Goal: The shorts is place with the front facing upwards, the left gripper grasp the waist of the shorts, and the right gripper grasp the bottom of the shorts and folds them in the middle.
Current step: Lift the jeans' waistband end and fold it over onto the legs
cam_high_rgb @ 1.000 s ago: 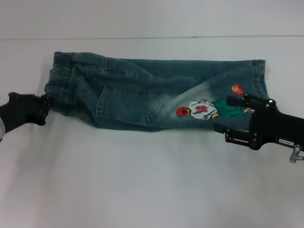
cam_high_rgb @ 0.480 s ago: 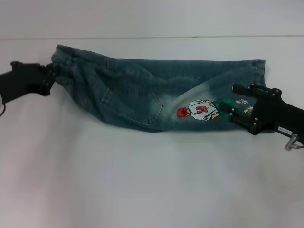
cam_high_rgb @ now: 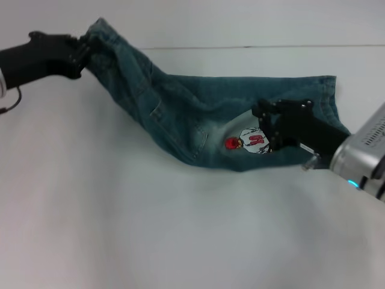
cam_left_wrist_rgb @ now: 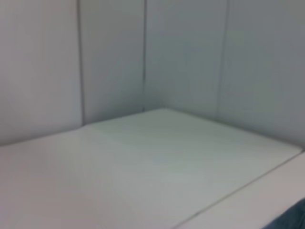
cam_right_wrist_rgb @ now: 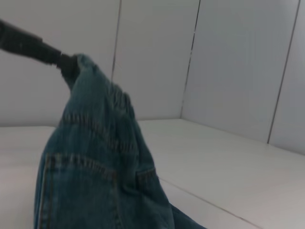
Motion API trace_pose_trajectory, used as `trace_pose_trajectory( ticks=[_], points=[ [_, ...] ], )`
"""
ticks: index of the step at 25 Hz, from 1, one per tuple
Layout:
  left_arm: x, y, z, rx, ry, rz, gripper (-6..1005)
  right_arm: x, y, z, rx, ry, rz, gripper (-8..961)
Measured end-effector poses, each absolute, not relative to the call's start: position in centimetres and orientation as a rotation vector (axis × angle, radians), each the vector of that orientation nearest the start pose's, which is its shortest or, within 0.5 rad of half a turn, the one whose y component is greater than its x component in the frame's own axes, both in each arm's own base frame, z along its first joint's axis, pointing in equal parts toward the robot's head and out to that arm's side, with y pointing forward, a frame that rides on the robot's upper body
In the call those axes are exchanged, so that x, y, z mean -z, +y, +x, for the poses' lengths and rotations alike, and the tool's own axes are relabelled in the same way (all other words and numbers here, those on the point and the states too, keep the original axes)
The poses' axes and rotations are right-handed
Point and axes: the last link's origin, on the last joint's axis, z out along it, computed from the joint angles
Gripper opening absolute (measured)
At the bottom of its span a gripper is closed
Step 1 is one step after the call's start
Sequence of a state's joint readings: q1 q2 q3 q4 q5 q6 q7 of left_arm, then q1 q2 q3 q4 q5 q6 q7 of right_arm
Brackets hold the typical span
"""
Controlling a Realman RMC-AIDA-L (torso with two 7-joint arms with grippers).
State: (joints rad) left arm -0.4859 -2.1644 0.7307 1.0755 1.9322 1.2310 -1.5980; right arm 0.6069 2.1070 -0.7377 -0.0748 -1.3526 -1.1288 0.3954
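Observation:
The shorts lie back side up across the white table, with the patch pocket and cartoon print showing. My left gripper is shut on the waist of the shorts and holds it raised at the far left, so the denim slopes down to the right. In the right wrist view the left gripper grips the waist and the cloth hangs from it. My right gripper is above the leg, over the right part of the print. The bottom of the shorts rests on the table at the right.
White wall panels stand behind the table's far edge. The left wrist view shows only table and wall, with a sliver of denim at one corner.
My left gripper has lifted the waist up and back, away from the table. The right gripper has moved left along the leg from the hem to the print.

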Motion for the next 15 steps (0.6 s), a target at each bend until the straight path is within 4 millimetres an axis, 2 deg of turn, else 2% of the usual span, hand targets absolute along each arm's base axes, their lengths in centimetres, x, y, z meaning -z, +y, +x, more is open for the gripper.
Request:
trace_pose_trajectory(
  ticks=[2, 8, 12, 15],
  points=[
    [-6.3, 38.6, -22.2, 0.626, -0.544, -2.317, 51, 7.6, 34.9, 27.1, -0.628, 0.276, -2.236, 144],
    [-6.9, 39.1, -18.8, 0.676, -0.52, -2.371, 51, 9.6, 36.1, 25.9, -0.537, 0.297, -2.269, 57],
    [-7.4, 39.3, -16.9, 0.701, -0.493, -2.395, 51, 10.2, 36.4, 25.5, -0.514, 0.315, -2.273, -1],
    [-7.7, 39.4, -15.9, 0.714, -0.476, -2.401, 51, 10.5, 36.7, 25.3, -0.498, 0.322, -2.282, -1]
  ],
)
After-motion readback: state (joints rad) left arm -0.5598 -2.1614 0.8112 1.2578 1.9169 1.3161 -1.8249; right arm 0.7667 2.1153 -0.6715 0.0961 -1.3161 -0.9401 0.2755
